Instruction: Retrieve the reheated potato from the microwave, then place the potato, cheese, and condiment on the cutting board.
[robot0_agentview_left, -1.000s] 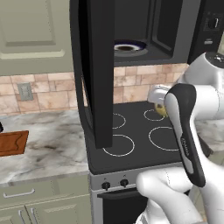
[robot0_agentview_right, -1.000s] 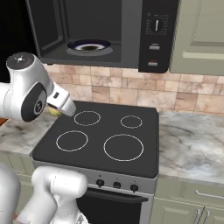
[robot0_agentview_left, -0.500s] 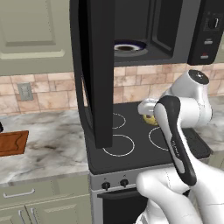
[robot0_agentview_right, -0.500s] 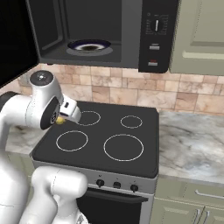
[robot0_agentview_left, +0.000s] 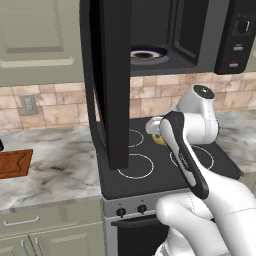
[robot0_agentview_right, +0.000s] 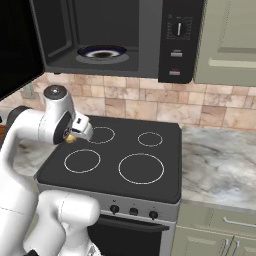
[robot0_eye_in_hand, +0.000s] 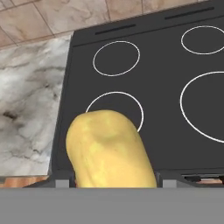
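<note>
**Carrying the potato over to the board**

I have the smooth yellow-golden potato (robot0_eye_in_hand: 109, 151) clamped between the two-finger gripper (robot0_agentview_left: 159, 134), hanging above the black glass stovetop (robot0_agentview_right: 150, 170), clear of the black over-range microwave (robot0_agentview_right: 125, 37), whose door stands open. The reddish-brown wooden cutting board (robot0_agentview_left: 14, 163) lies well apart on the marbled counter (robot0_agentview_left: 60, 167). I'd travel level, stay below the open door, and let go only when low over the board.

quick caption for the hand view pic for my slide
The hand holds the golden potato above the black stovetop, with marble counter alongside.
</note>
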